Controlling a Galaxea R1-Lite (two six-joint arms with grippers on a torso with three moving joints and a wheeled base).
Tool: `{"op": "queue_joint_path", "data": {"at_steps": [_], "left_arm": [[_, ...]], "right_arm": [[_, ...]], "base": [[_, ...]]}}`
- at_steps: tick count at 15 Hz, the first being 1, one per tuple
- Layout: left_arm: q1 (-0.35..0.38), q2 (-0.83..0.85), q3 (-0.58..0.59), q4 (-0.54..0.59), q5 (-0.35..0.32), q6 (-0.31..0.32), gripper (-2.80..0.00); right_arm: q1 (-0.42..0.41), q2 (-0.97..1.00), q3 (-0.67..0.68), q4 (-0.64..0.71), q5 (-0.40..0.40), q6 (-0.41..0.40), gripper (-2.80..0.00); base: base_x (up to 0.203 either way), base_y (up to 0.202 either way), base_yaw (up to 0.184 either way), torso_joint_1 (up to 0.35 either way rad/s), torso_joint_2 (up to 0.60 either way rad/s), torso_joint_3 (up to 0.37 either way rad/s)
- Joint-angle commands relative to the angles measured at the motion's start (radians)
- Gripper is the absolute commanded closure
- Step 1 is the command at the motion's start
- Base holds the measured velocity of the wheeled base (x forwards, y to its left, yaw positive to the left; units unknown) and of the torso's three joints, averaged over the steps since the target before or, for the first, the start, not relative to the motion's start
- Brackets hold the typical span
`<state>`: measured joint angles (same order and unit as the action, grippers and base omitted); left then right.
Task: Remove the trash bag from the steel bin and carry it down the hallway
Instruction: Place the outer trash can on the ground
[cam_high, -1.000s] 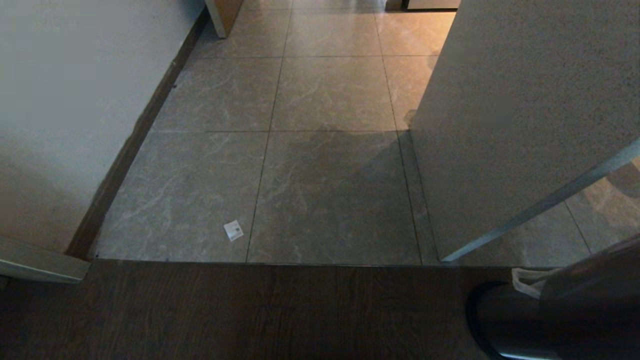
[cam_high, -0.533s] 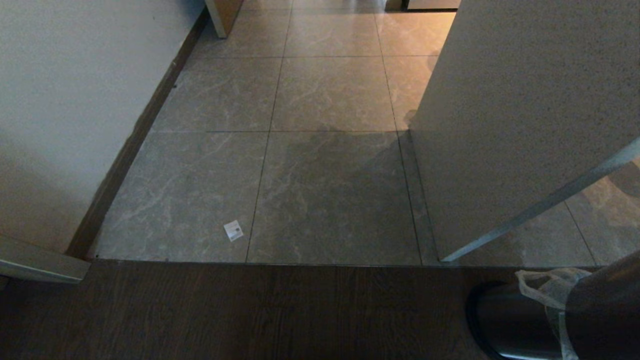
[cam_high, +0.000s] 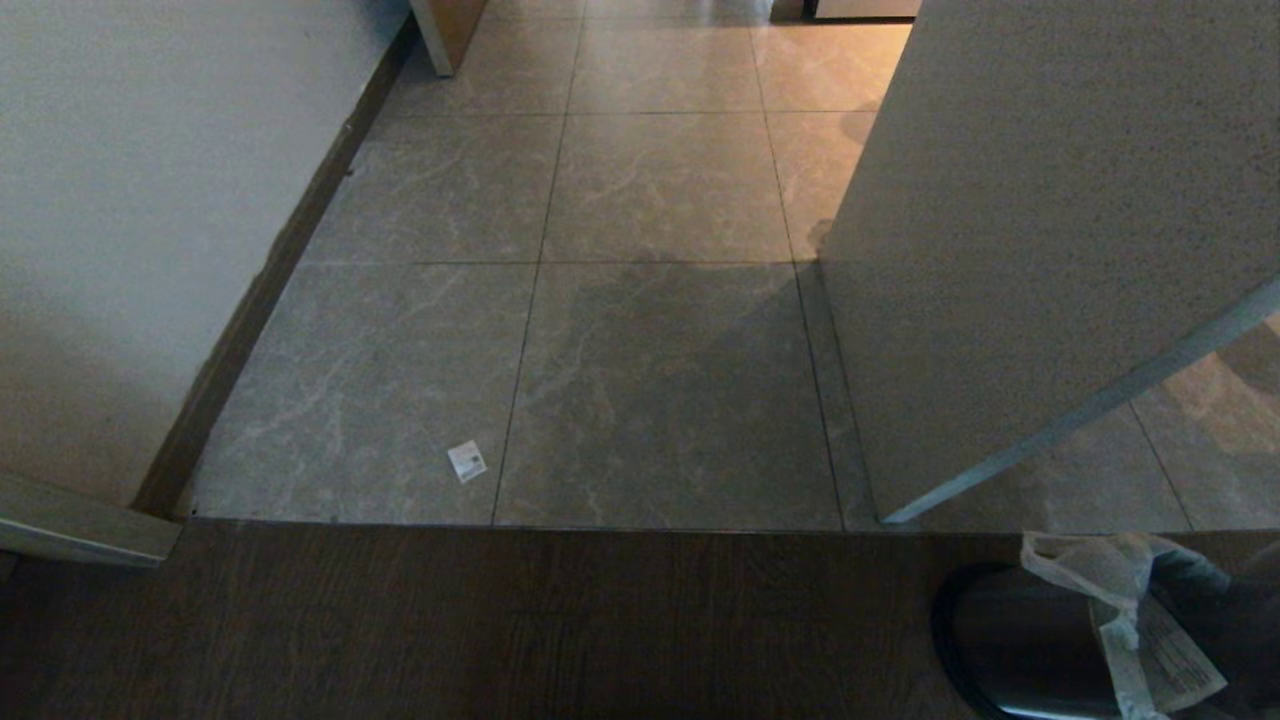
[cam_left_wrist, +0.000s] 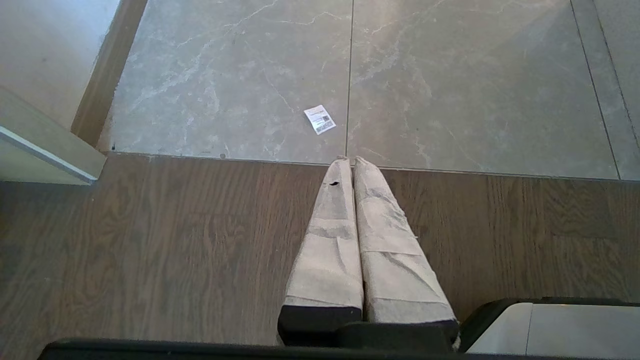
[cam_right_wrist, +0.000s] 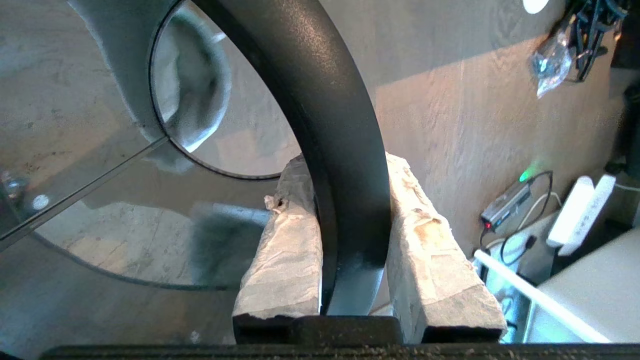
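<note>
Parking the left gripper, pinched empty, over the wood floor. Baring more of the trash bag than a second ago, crumpled atop the steel bin at the floor's near right corner; likely freeing it. Clamping the right gripper, barely parted, on the black rim band.

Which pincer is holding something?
The right pincer: it clamps the black rim band between its fingers. The left pincer hangs shut and empty above the wood floor.
</note>
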<state>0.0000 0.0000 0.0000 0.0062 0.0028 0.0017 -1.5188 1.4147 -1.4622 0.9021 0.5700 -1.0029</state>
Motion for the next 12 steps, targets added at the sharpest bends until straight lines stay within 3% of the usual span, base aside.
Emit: {"op": "queue_joint_path", "data": {"at_steps": [1, 5, 9, 12], "left_arm": [[0.0, 0.0, 0.0, 0.0, 0.002, 0.0, 0.0], [0.0, 0.0, 0.0, 0.0, 0.0, 0.0, 0.0], [0.0, 0.0, 0.0, 0.0, 0.0, 0.0, 0.0], [0.0, 0.0, 0.0, 0.0, 0.0, 0.0, 0.0]], "right_arm": [[-0.004, 0.155, -0.05, -0.043, 0.013, 0.012, 0.0], [0.0, 0.382, -0.163, -0.191, 0.041, 0.1, 0.0], [0.025, 0.591, -0.307, -0.271, 0.062, 0.255, 0.0], [0.051, 0.69, -0.311, -0.312, 0.119, 0.318, 0.0]], "base": [[0.0, 0.0, 0.0, 0.0, 0.0, 0.0], [0.0, 0.0, 0.0, 0.0, 0.0, 0.0], [0.0, 0.0, 0.0, 0.0, 0.0, 0.0], [0.0, 0.0, 0.0, 0.0, 0.0, 0.0]]}}
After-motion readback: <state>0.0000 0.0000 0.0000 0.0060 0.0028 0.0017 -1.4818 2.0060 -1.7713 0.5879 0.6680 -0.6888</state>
